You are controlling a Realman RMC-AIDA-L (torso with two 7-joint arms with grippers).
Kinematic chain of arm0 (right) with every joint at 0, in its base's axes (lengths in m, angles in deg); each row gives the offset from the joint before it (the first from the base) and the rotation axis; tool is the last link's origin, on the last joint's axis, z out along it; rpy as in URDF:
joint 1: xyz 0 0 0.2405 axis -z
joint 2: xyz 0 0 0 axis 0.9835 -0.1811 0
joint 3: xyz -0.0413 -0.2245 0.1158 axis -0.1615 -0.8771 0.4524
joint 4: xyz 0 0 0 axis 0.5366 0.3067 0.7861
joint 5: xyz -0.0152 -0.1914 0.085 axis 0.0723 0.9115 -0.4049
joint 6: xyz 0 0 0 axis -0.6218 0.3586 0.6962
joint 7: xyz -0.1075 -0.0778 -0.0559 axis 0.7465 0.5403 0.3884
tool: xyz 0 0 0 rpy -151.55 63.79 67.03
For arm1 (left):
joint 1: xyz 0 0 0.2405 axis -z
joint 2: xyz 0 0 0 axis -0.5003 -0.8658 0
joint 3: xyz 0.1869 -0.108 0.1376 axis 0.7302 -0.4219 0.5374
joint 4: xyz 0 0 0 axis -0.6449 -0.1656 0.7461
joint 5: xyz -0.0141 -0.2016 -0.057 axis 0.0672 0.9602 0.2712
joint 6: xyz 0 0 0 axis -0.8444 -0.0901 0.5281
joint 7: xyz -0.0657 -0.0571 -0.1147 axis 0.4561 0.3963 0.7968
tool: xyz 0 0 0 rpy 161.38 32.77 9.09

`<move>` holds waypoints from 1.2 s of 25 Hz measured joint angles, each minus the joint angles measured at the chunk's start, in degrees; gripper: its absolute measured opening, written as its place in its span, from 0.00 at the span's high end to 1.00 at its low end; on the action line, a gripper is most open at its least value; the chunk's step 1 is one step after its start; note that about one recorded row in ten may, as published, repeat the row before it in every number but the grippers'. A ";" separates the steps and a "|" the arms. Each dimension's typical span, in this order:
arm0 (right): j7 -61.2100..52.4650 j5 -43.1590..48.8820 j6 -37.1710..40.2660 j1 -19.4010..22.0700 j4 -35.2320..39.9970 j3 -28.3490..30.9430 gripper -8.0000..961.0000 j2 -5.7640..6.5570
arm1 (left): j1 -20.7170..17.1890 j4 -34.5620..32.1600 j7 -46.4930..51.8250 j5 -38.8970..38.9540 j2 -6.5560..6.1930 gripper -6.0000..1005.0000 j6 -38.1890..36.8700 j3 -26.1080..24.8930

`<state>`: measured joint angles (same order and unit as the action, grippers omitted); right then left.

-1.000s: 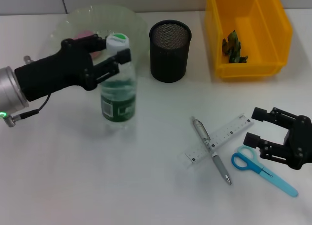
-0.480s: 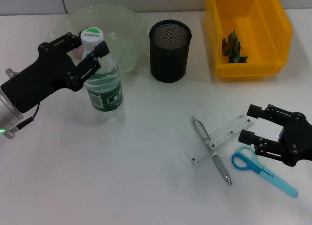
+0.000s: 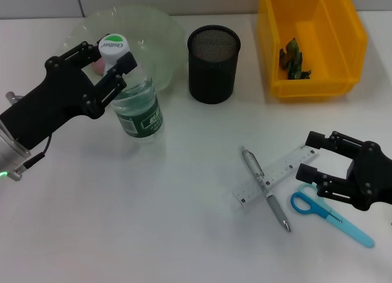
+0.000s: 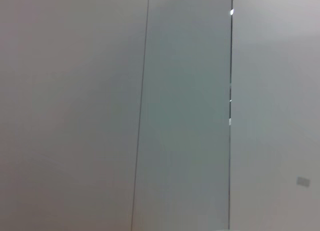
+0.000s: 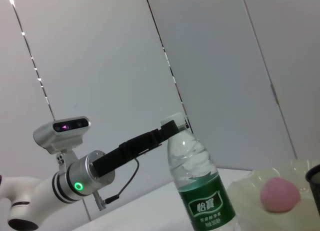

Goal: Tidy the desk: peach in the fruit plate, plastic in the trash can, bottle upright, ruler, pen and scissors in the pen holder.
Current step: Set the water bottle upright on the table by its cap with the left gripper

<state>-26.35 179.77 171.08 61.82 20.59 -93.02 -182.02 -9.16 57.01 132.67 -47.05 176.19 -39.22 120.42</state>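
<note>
We have the left gripper (image 3: 105, 65) pinching the neck of the water bottle (image 3: 136, 108), just under its white cap (image 3: 112, 45). The bottle stands on the desk (image 3: 153, 222) just in front of the fruit plate (image 3: 162, 32), tilted slightly, cap leaning toward the plate. The step in hand appears to be setting the bottle upright. To do it well, we judge the base should sit flat before the fingers part, and they should open straight sideways so neither drags the neck. The bottle is part full, which should help it settle.

The right gripper (image 3: 321, 155) hovers with fingers spread, well above the desk near the far end of the ruler (image 3: 283, 171) and beside the scissors (image 3: 331, 214); it grips nothing.

Materials: the bottle is clear ribbed plastic with a green label. The fruit plate is translucent pale green with a wavy rim; the right wrist view shows the pink peach (image 5: 280, 194) lying in it. The pen holder (image 3: 213, 64) is a black mesh cylinder, open at the top. The trash can (image 3: 309, 38) is a yellow rigid bin with crumpled plastic (image 3: 292, 58) inside. The silver pen (image 3: 266, 189) lies across the clear flat ruler; the scissors have blue handles.
</note>
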 joint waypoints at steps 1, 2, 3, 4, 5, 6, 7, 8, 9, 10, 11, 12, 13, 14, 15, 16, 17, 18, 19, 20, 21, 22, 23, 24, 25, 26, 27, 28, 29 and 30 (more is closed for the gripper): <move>0.00 -0.01 0.28 -0.01 0.00 0.00 0.21 0.00 | -0.05 0.01 0.07 0.05 -0.05 0.56 -0.38 -0.02; 0.00 -0.01 0.55 -0.02 0.00 0.00 0.21 0.00 | -0.11 0.02 0.09 0.13 -0.10 0.56 -0.67 -0.04; 0.00 -0.02 0.78 -0.02 0.00 0.00 0.21 0.00 | -0.15 0.03 0.09 0.25 -0.12 0.56 -0.82 -0.06; 0.00 -0.02 0.78 -0.02 0.00 0.00 0.21 0.00 | -0.20 0.04 0.09 0.39 -0.11 0.56 -0.96 -0.07; 0.00 -0.02 0.85 -0.02 0.00 0.00 0.21 0.00 | -0.22 0.05 0.06 0.45 -0.11 0.56 -0.99 -0.07; 0.00 -0.02 0.94 0.00 0.00 0.00 0.21 0.00 | -0.25 0.06 0.01 0.47 -0.10 0.56 -1.01 -0.06; 0.00 -0.03 1.10 0.02 0.00 0.00 0.21 0.00 | -0.27 0.09 -0.06 0.48 -0.09 0.56 -1.02 -0.02; 0.00 -0.02 1.29 0.07 0.00 0.00 0.21 0.00 | -0.28 0.14 -0.11 0.48 -0.09 0.56 -1.02 0.03; 0.00 -0.03 1.48 0.09 0.00 0.01 0.21 0.00 | -0.28 0.20 -0.14 0.48 -0.08 0.56 -1.03 0.05; 0.00 -0.02 1.66 0.13 0.01 0.08 0.21 0.02 | -0.29 0.34 -0.18 0.49 -0.08 0.56 -1.04 0.06; 0.00 -0.02 1.81 0.21 0.05 0.21 0.21 0.04 | -0.30 0.44 -0.34 0.50 -0.07 0.56 -1.04 0.06; 0.00 -0.03 1.96 0.27 0.11 0.32 0.21 0.05 | -0.30 0.54 -0.57 0.51 -0.06 0.56 -1.04 0.05; 0.00 -0.02 2.10 0.33 0.17 0.43 0.21 0.05 | -0.30 0.58 -0.75 0.52 -0.04 0.56 -1.04 0.06; 0.00 -0.02 2.26 0.36 0.19 0.47 0.21 0.06 | -0.29 0.60 -0.99 0.54 -0.02 0.56 -1.04 0.05; 0.00 -0.02 2.32 0.36 0.20 0.49 0.21 0.07 | -0.23 0.61 -1.19 0.58 -0.01 0.56 -1.03 0.07; 0.00 -0.03 2.33 0.32 0.17 0.50 0.21 0.07 | -0.18 0.62 -1.30 0.59 -0.01 0.56 -0.95 0.07; 0.01 -0.02 2.33 0.21 0.11 0.51 0.21 0.07 | -0.11 0.65 -1.49 0.61 -0.01 0.56 -0.78 0.07; 0.02 -0.02 2.32 0.11 0.07 0.51 0.21 0.06 | -0.09 0.67 -1.66 0.62 -0.02 0.56 -0.64 0.09; 0.04 -0.02 2.28 0.03 0.03 0.52 0.21 0.05 | -0.08 0.70 -1.91 0.62 -0.02 0.56 -0.46 0.10; 0.04 -0.02 2.19 0.02 0.02 0.49 0.21 0.03 | -0.08 0.78 -2.24 0.62 -0.03 0.56 -0.22 0.13; 0.04 -0.02 2.09 0.00 0.01 0.42 0.21 0.00 | -0.02 0.97 -2.65 0.62 -0.03 0.56 0.05 0.19; 0.05 -0.02 1.98 -0.01 0.00 0.33 0.21 0.01 | 0.05 1.20 -3.14 0.63 -0.02 0.56 0.28 0.25; 0.06 -0.02 1.94 -0.04 0.00 0.27 0.21 0.01 | 0.20 1.65 -3.88 0.62 0.00 0.56 0.57 0.31; 0.06 -0.01 1.90 -0.06 0.00 0.21 0.21 0.00 | 0.42 2.29 -5.01 0.63 0.04 0.56 0.83 0.30; 0.07 0.00 1.91 -0.06 0.00 0.19 0.21 0.00 | 0.60 2.83 -5.90 0.62 0.06 0.56 1.00 0.22; 0.07 0.00 1.95 -0.07 0.00 0.18 0.21 0.00 | 0.80 3.41 -6.77 0.63 0.08 0.56 1.13 0.09; 0.08 0.01 2.01 -0.08 0.00 0.16 0.21 0.00 | 0.94 3.79 -7.48 0.64 0.09 0.56 1.21 0.05; 0.09 0.01 2.02 -0.08 0.00 0.14 0.21 0.00 | 1.03 3.99 -7.94 0.65 0.07 0.56 1.24 0.05; 0.09 0.01 2.02 -0.09 0.00 0.12 0.21 0.00 | 1.08 4.04 -8.25 0.67 0.06 0.56 1.32 0.08; 0.09 0.01 2.00 -0.09 0.00 0.10 0.21 0.00 | 1.11 4.06 -8.63 0.67 0.03 0.56 1.42 0.16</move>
<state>-26.26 179.78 173.08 61.72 20.59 -92.92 -182.01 -8.05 61.07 124.04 -46.38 176.22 -37.80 120.57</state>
